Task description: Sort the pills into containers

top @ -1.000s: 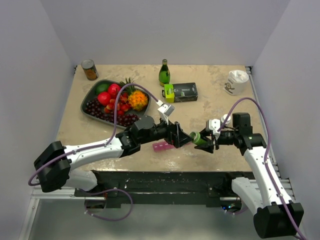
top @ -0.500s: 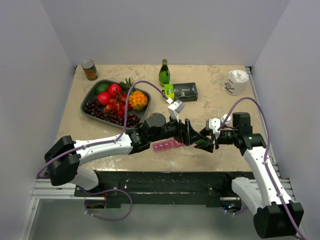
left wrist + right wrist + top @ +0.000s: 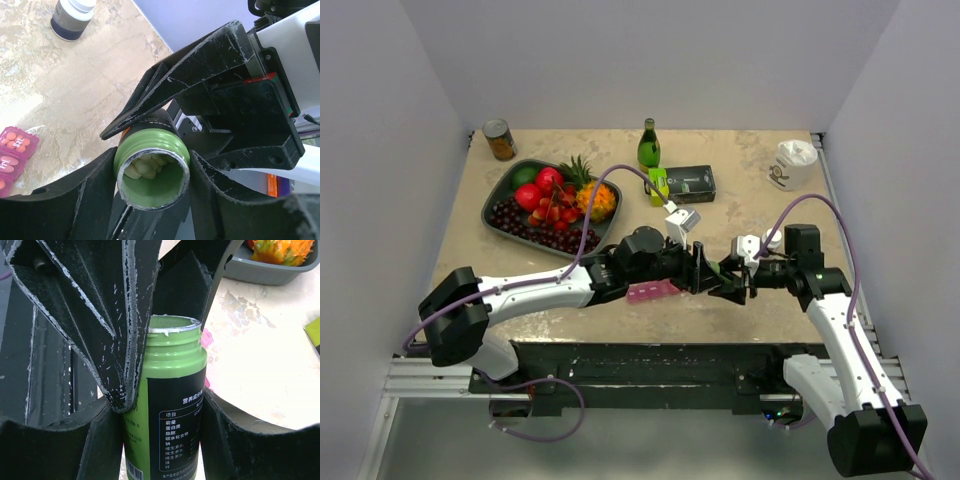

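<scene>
From above, the left gripper [image 3: 705, 274] has swung right over the last second to meet the right gripper [image 3: 732, 284], and its jaws have narrowed from wide apart. Between them is the green pill bottle [image 3: 718, 281]. This looks like a hand-over or a bracing hold, with no pouring yet. The pink pill organiser [image 3: 651, 291] lies on the surface [image 3: 750, 190] just beside the bottle, under the left wrist. Also here are one fruit tray [image 3: 498, 196], one can [image 3: 500, 139], one green glass bottle [image 3: 648, 146], one box [image 3: 682, 184] and one white cup [image 3: 791, 163].

In the left wrist view, one uncapped bottle mouth holds pale pills. The left jaws hug its neck on both sides, though I cannot tell whether they grip it. Three organiser compartments show, along with one dark bottle with a white cap [image 3: 73, 17].

In the right wrist view, the right jaws are clenched on the bottle's body.
</scene>
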